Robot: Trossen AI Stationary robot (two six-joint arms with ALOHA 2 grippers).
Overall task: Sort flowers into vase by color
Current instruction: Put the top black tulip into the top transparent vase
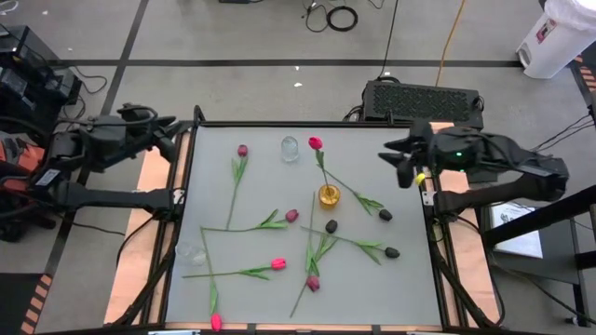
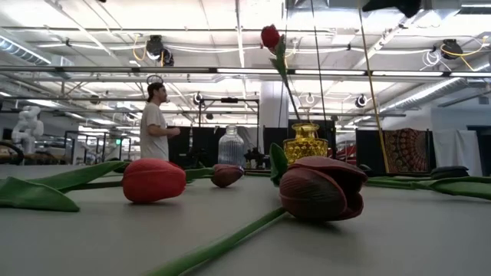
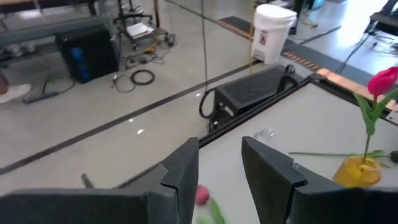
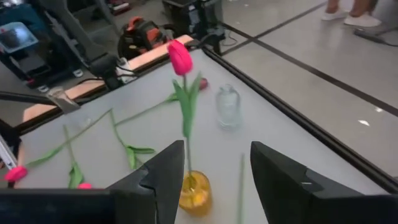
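Observation:
A yellow vase [image 1: 329, 195] stands mid-table with one red-pink tulip [image 4: 180, 57] upright in it, its stem down the neck. Several other flowers lie flat on the table, among them a red-pink head [image 1: 277, 264], a maroon one [image 1: 291, 215] and a black one [image 1: 392, 252]. A clear vase [image 1: 291, 149] stands toward the far edge, and another clear glass vessel [image 1: 191, 253] is near the left edge. My left gripper [image 3: 221, 177] hovers open over the table's far left corner [image 1: 182, 130]. My right gripper [image 4: 217, 180] hovers open at the right edge [image 1: 396, 166], pointing toward the yellow vase.
A black box [image 1: 424, 98] sits on the floor just beyond the far edge. The table's dark frame [image 1: 196, 121] runs around the grey top. A white bin [image 1: 554, 37] stands far right. A person [image 2: 157, 123] stands in the room behind.

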